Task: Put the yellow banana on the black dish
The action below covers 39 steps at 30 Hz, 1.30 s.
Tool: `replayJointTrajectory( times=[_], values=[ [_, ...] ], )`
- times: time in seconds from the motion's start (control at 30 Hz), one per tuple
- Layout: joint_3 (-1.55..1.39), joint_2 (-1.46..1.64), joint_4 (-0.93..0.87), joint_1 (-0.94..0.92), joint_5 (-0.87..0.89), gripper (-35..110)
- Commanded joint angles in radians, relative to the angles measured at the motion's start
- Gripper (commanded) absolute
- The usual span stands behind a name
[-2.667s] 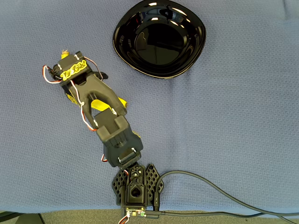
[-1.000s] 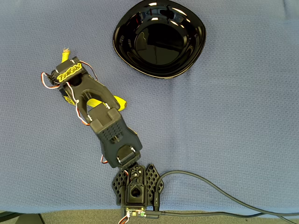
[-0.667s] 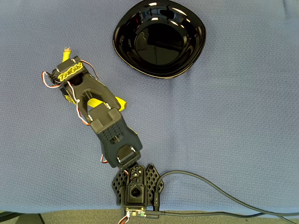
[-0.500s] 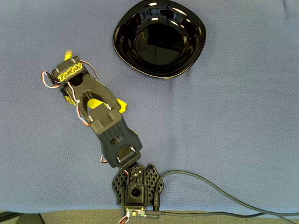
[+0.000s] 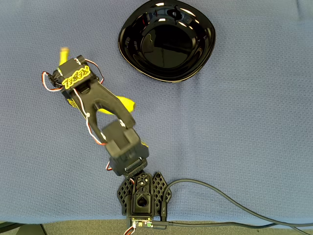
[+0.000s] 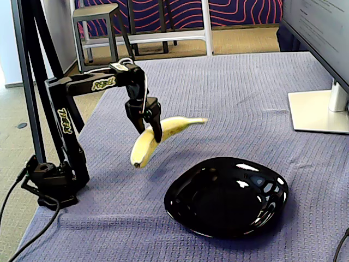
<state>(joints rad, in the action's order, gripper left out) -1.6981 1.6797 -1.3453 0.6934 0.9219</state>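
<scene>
Fingers (image 6: 152, 126) clamped tight around the middle of the banana (image 6: 143, 148), and it hangs in the air, clear of the blue cloth on the worktop (image 6: 245, 103), stem end tilted up. From overhead the banana (image 5: 123, 103) peeks out either side of the black arm (image 5: 105, 112). The black dish (image 6: 226, 195) sits empty, well apart to the right.

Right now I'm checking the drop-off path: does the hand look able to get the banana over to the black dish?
Probably yes. The hand holds the yellow banana lifted off the cloth, and the black dish sits close by with nothing lying between them.
</scene>
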Motion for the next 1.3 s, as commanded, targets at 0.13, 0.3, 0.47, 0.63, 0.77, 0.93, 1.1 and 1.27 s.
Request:
replayJointTrajectory(
  times=[0.13, 0.3, 0.47, 0.63, 0.77, 0.93, 1.1, 1.27],
  values=[
    [0.025, 0.201, 0.011, -0.149, -0.172, 0],
    [0.032, 0.245, -0.006, -0.236, -0.261, 0],
    [0.051, 0.258, -0.023, -0.342, -0.261, 0],
    [0.049, 0.242, -0.032, -0.446, -0.236, 0],
    [0.067, 0.201, -0.017, -0.499, -0.215, 0],
    [0.229, 0.038, -0.012, -0.561, -0.176, 0],
    [0.411, -0.143, -0.026, -0.623, -0.158, 0],
    [0.531, -0.250, -0.029, -0.653, -0.149, 0]
  ],
)
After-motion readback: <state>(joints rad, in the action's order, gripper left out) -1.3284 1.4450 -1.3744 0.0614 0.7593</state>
